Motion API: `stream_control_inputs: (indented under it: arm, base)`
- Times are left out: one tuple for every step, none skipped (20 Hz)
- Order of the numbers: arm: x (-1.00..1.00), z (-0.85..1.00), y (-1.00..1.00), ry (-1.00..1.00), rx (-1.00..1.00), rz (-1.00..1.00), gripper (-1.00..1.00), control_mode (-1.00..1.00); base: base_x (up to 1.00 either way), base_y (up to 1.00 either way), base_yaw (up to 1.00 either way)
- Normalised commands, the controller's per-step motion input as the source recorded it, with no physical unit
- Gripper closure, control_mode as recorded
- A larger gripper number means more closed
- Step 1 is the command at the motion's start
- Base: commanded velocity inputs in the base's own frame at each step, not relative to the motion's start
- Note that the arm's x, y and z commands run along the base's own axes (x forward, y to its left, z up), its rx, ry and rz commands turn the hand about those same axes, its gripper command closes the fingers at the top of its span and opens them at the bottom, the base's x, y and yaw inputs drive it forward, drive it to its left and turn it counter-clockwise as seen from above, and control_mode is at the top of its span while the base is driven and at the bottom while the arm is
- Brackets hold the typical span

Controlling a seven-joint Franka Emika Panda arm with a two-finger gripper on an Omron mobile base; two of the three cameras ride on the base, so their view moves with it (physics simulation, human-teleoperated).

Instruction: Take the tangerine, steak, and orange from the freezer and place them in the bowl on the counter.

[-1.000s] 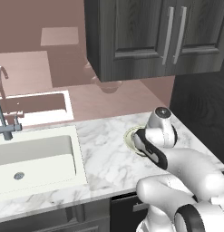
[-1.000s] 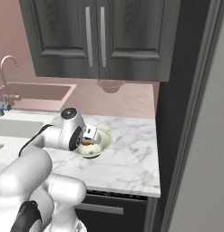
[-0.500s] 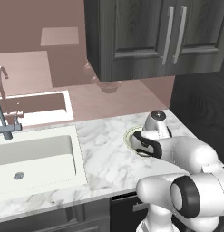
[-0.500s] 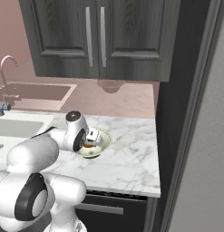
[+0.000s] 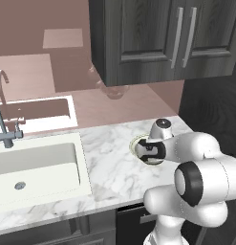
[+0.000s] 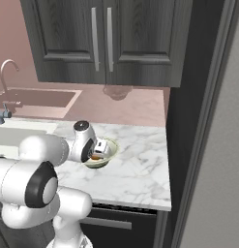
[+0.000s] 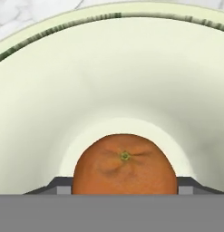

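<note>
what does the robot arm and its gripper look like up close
The arm is glossy white, built from fat rounded segments, with dark grey to black round caps and rings at the joints. The wrist ends in a white hand with a dark face. The gripper has two small dark grey fingers with flat lighter pads. No cables or markings show.

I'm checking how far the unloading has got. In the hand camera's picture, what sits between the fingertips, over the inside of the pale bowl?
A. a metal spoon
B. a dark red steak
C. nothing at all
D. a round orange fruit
D: the hand view shows a round orange fruit with a small green stem dimple, flanked by the hand's dark fingertips, with the cream-green bowl's inner wall behind it.
</note>
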Motion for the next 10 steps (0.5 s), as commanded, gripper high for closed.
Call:
stream_control_inputs:
  arm:
    - [0.00, 0.00, 0.00, 0.07, 0.00, 0.00, -1.00, -1.00]
    - [0.00, 0.00, 0.00, 0.02, 0.00, 0.00, -1.00, -1.00]
    - [0.00, 0.00, 0.00, 0.00, 0.00, 0.00, -1.00, -1.00]
    - [0.00, 0.00, 0.00, 0.00, 0.00, 0.00, -1.00, -1.00]
    - [0.00, 0.00, 0.00, 0.00, 0.00, 0.00, -1.00, -1.00]
    - [0.00, 0.00, 0.00, 0.00, 0.00, 0.00, -1.00, -1.00]
    - [0.00, 0.00, 0.00, 0.00, 0.00, 0.00, -1.00, -1.00]
    - [0.00, 0.00, 0.00, 0.00, 0.00, 0.00, -1.00, -1.00]
    - [0.00, 0.00, 0.00, 0.00, 0.00, 0.00, -1.00, -1.00]
    - [0.00, 0.00, 0.00, 0.00, 0.00, 0.00, -1.00, -1.00]
  base:
    - [0.00, 0.00, 0.00]
    - [0.00, 0.00, 0.00]
    - [0.00, 0.00, 0.00]
    - [0.00, 0.00, 0.00]
    - [0.00, 0.00, 0.00]
    - [0.00, 0.00, 0.00]
    - [0.00, 0.00, 0.00]
    - [0.00, 0.00, 0.00]
    - [0.00, 0.00, 0.00]
    - [0.00, 0.00, 0.00]
